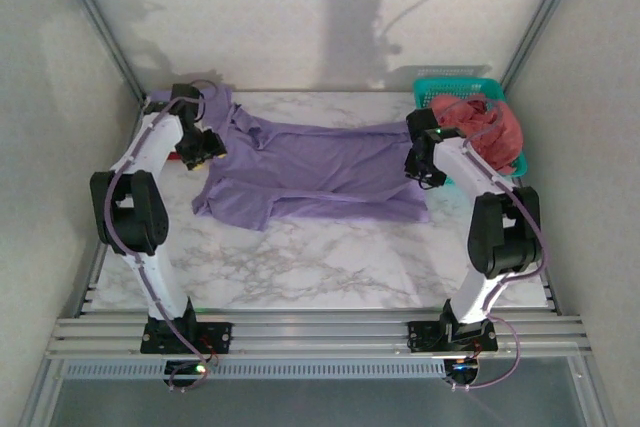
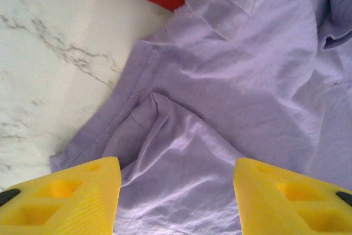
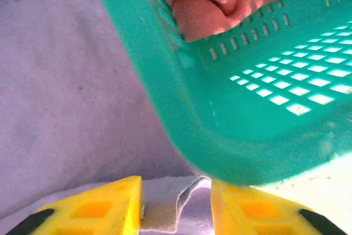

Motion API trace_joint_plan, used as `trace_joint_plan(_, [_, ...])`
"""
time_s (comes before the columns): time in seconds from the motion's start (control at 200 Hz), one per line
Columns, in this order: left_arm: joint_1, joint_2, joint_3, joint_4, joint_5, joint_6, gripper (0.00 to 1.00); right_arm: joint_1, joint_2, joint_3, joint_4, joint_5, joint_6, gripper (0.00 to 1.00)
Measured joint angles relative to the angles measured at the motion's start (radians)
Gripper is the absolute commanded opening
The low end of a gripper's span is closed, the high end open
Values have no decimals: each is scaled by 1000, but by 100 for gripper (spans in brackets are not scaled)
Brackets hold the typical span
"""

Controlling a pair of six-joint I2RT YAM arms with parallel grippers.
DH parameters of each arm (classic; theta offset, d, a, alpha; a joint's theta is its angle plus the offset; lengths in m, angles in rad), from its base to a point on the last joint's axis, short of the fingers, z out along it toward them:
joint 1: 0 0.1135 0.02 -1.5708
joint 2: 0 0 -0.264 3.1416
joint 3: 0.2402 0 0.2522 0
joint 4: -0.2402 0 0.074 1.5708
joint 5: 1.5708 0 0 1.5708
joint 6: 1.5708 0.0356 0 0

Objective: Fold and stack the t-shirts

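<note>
Tee (image 1: 320, 162) spread btwn L gripper (image 1: 208, 144), R gripper (image 1: 420, 169).

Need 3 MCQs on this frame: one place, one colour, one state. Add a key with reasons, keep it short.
1. Where does the teal basket stand on the table?
A. far right corner
B. near left corner
C. centre

2. What colour is the t-shirt spread across the table?
A. white
B. green
C. lavender

3. How does the left tool stand?
A. shut on a sleeve
B. open over the t-shirt
C. shut on the basket rim

Key:
1 A, the top view shows the basket at the far right corner.
2 C, the cloth is pale purple in the top and left wrist views.
3 B, the left wrist view shows its yellow fingers wide apart, with the cloth lying below them.
</note>
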Motion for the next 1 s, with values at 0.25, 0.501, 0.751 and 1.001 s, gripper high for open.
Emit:
trace_joint_plan(0.25, [-77, -97, -95, 50, 7, -29, 52, 50, -71, 7, -69, 39, 1, 48])
trace_joint_plan(0.501, [-401, -95, -182, 167, 90, -132, 33, 39, -71, 7, -96, 50, -11, 35])
trace_joint_plan(0.751, [-500, 10, -183, 243, 125, -192, 16, 39, -77, -100, -54, -63, 16, 30])
trace_joint_plan(1.001, [-615, 97, -176, 286, 140, -215, 17, 39, -77, -138, -5, -145, 55, 29])
